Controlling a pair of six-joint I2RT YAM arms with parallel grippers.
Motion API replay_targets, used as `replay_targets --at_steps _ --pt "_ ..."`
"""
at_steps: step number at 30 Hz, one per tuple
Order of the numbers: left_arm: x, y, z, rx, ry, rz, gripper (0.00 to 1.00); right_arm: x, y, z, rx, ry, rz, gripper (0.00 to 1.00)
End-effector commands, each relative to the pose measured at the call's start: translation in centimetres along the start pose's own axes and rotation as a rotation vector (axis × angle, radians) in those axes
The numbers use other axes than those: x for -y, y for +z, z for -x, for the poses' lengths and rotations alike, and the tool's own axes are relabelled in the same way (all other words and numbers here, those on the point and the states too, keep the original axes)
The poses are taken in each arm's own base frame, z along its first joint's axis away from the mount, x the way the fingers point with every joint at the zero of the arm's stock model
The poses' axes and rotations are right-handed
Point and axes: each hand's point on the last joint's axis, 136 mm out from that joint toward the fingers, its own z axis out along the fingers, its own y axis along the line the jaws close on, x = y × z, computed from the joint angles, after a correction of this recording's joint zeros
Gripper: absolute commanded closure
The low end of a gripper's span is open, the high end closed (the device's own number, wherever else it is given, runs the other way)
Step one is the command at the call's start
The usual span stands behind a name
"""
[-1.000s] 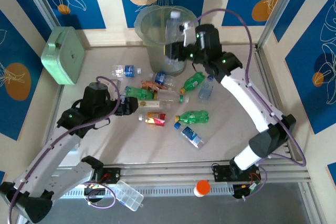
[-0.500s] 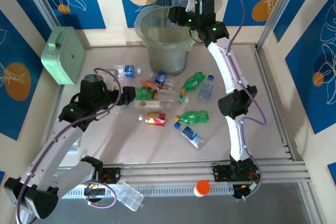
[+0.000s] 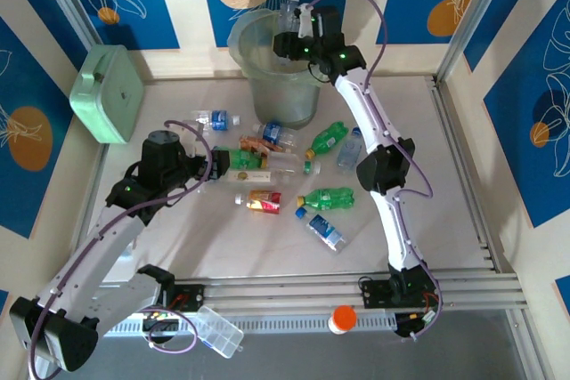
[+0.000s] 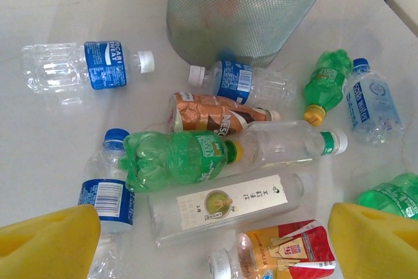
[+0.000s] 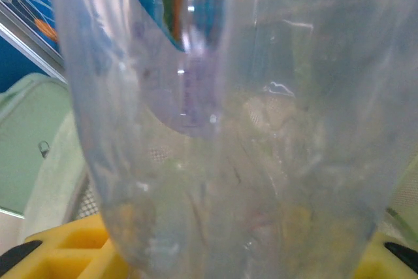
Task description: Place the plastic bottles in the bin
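The bin [image 3: 267,86] stands at the back of the table, its meshed wall also in the left wrist view [image 4: 241,4]. Above its mouth my right gripper [image 3: 287,42] is shut on a clear plastic bottle [image 3: 289,13], which sits between the yellow fingers [image 5: 52,253] in the right wrist view [image 5: 228,129]. Several plastic bottles lie in front of the bin: a green one [image 4: 176,158], a clear one with a white label [image 4: 228,207], and a red-labelled one [image 4: 287,253]. My left gripper [image 3: 221,166] hangs open over them [image 4: 212,236].
A mint green box [image 3: 109,93] leans at the left wall. An orange-capped jar [image 3: 343,318] and a clear organiser case [image 3: 218,331] lie on the front rail. More bottles [image 3: 328,198] are scattered towards the right. Metal frame posts [image 3: 472,15] flank the table.
My right arm has swung the clear bottle down and back over the bin's mouth. The left gripper has edged closer to the pile of bottles.
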Motion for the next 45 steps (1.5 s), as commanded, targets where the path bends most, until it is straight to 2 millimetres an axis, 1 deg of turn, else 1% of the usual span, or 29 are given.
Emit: replay_targets --at_steps 1,5,7,9,13,16,19,23,26,31,33,35,37,38,41,42,43,45 --pt "0.3 0.2 0.4 0.02 0.015 -0.008 0.1 0.9 1.4 -1.9 -0.044 -0.047 -0.027 0.48" --pt "0.2 0.2 0.4 0.017 0.017 -0.001 0.1 1.0 2.1 -3.2 -0.078 -0.068 -0.031 0.45" --pt "0.2 0.1 0.6 0.026 0.018 -0.002 0.1 0.6 2.2 -3.4 -0.082 -0.088 -0.024 0.4" --pt "0.2 0.0 0.6 0.03 0.021 0.001 0.1 0.7 2.2 -3.4 -0.083 -0.087 -0.026 0.35" --pt "0.0 0.0 0.6 0.029 0.022 0.007 0.09 0.8 1.4 -2.4 -0.06 -0.078 -0.035 0.28" --pt "0.0 -0.1 0.6 0.03 0.023 0.012 0.09 0.3 0.5 -1.3 -0.035 -0.093 -0.034 0.26" --pt "-0.2 -0.1 0.7 0.033 0.024 0.018 0.09 -0.7 -1.0 0.4 0.003 -0.107 -0.029 0.26" --pt "-0.3 -0.2 0.7 0.035 0.026 0.028 0.09 -2.8 -3.6 3.0 0.067 -0.134 -0.01 0.27" --pt "-0.6 -0.3 0.7 0.039 0.026 0.041 0.09 -4.5 -5.8 4.8 0.112 -0.149 0.005 0.27" --pt "-1.0 -0.5 0.8 0.051 0.027 0.063 0.08 -8.0 -10.0 7.4 0.188 -0.201 0.026 0.28" --pt "-1.2 -0.6 0.8 0.054 0.027 0.073 0.08 -9.2 -11.4 7.8 0.203 -0.235 0.02 0.29" --pt "-1.4 -0.6 0.7 0.055 0.022 0.084 0.08 -9.7 -12.5 7.7 0.201 -0.256 -0.005 0.3" --pt "-1.5 -0.7 0.6 0.055 0.016 0.089 0.08 -10.2 -13.9 7.4 0.187 -0.246 -0.013 0.31" --pt "-1.6 -0.7 0.5 0.055 0.016 0.093 0.08 -10.3 -14.3 7.1 0.178 -0.241 -0.019 0.31" --pt "-1.7 -0.9 0.4 0.057 0.017 0.101 0.08 -11.1 -16.4 5.3 0.148 -0.234 -0.035 0.32" --pt "-1.8 -0.9 0.4 0.058 0.019 0.104 0.08 -11.4 -16.8 4.3 0.138 -0.232 -0.03 0.32" --pt "-1.8 -1.0 0.3 0.058 0.02 0.106 0.08 -11.7 -17.8 3.7 0.146 -0.233 -0.02 0.32" --pt "-1.9 -1.1 0.2 0.056 0.023 0.11 0.08 -11.7 -18.8 1.6 0.139 -0.222 -0.011 0.32"
